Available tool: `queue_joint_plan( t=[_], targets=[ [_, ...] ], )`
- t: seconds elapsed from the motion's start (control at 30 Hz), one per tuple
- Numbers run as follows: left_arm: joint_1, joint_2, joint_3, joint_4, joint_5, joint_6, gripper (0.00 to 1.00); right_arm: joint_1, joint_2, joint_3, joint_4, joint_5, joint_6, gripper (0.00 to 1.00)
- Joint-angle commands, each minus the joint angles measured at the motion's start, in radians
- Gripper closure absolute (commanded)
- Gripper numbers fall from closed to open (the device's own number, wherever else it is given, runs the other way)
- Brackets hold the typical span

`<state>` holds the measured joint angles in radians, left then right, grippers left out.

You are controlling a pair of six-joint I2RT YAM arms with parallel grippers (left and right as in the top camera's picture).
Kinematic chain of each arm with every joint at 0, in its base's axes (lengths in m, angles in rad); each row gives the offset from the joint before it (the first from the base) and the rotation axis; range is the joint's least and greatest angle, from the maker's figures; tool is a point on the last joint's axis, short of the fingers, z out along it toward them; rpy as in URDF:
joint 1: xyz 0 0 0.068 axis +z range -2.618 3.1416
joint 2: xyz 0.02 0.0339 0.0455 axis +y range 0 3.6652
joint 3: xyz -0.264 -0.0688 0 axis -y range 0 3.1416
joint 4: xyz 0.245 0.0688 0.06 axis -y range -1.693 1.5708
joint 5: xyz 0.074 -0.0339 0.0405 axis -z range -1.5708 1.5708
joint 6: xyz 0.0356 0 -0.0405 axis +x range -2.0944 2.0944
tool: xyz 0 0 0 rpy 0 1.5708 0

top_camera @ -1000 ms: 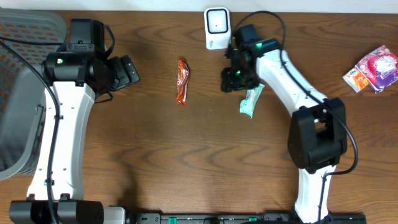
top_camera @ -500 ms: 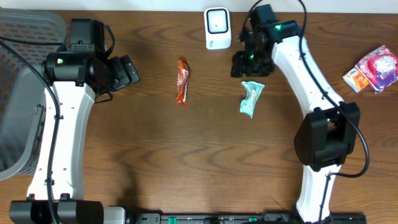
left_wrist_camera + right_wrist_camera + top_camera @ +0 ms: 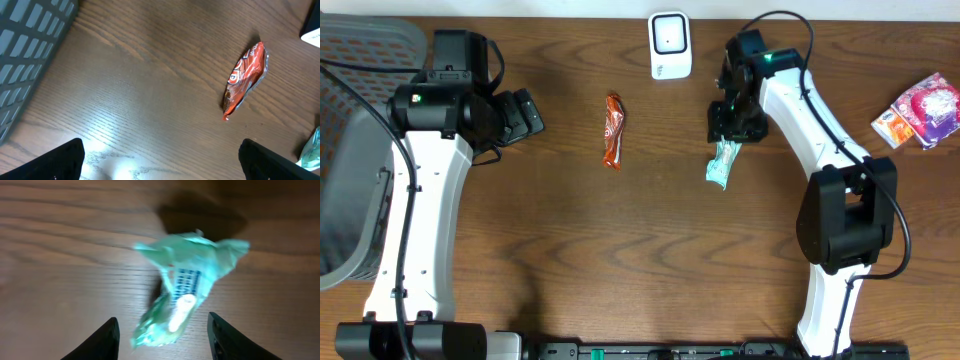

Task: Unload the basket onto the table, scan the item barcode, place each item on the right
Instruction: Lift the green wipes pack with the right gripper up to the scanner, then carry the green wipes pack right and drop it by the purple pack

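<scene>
Green packet (image 3: 182, 297) lies on table (image 3: 60, 255) beneath spread right fingers (image 3: 107, 340)

We see the right gripper (image 3: 729, 127) over 1 end of the teal packet (image 3: 720, 167); the orange packet (image 3: 612, 130) lies well apart.

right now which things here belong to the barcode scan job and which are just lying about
Job: green packet, white scanner, right tool open above the packet.
Lying about: orange packet, pink snack packs, grey basket, left tool open, holding nothing.
</scene>
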<state>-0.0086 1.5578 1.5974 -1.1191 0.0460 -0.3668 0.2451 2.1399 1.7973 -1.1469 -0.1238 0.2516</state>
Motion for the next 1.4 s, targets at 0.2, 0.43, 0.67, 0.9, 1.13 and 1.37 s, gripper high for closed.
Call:
queue_joint_plan(
  t=[0.2, 0.43, 0.67, 0.9, 1.13, 1.37],
  targets=[
    [0.002, -0.011, 0.008, -0.003, -0.010, -0.005, 0.02, -0.002, -0.006, -0.157, 0.127, 0.046, 0.093, 0.51],
    [0.002, -0.011, 0.008, -0.003, -0.010, -0.005, 0.02, 0.005, -0.006, -0.241, 0.247, 0.013, 0.092, 0.64],
    [0.002, -0.011, 0.008, -0.003, -0.010, -0.005, 0.02, 0.011, -0.007, -0.187, 0.269, 0.013, 0.092, 0.99],
    [0.002, -0.011, 0.008, -0.003, -0.010, -0.005, 0.02, 0.028, -0.008, 0.007, 0.294, 0.024, 0.066, 0.99],
    [0.002, -0.011, 0.008, -0.003, -0.010, -0.005, 0.02, 0.124, -0.007, 0.055, 0.581, 0.311, -0.047, 0.99],
    [0.002, -0.011, 0.008, -0.003, -0.010, -0.005, 0.02, 0.220, 0.001, 0.052, 0.891, 0.541, -0.151, 0.99]
  ],
)
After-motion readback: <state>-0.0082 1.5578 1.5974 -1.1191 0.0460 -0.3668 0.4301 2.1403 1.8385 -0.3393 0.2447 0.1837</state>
